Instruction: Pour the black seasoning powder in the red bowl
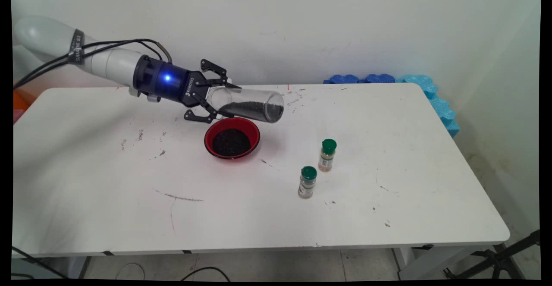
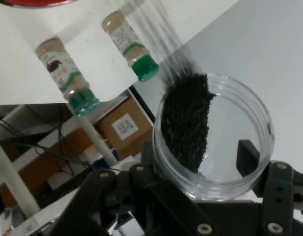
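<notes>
A: The gripper [image 1: 215, 95] clamps the open mouth end of a clear plastic jar [image 1: 250, 105], held nearly level just above the far rim of a red bowl [image 1: 232, 137] of dark grains.

B: And the jar itself?

A: Part-filled with the same black grains [image 2: 186, 118], banked along its lower side. It looks light, rigid and smooth-walled, likely slippery; the mouth end is the grip used. Two green-capped spice bottles [image 1: 327, 155] [image 1: 307, 182] stand close together on the white table [image 1: 388, 217].

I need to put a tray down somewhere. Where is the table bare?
Bare: the near-left stretch of the table, and the right end beyond the two spice jars. Crowded: the middle, where the gripper holds a clear jar over the red bowl.
</notes>
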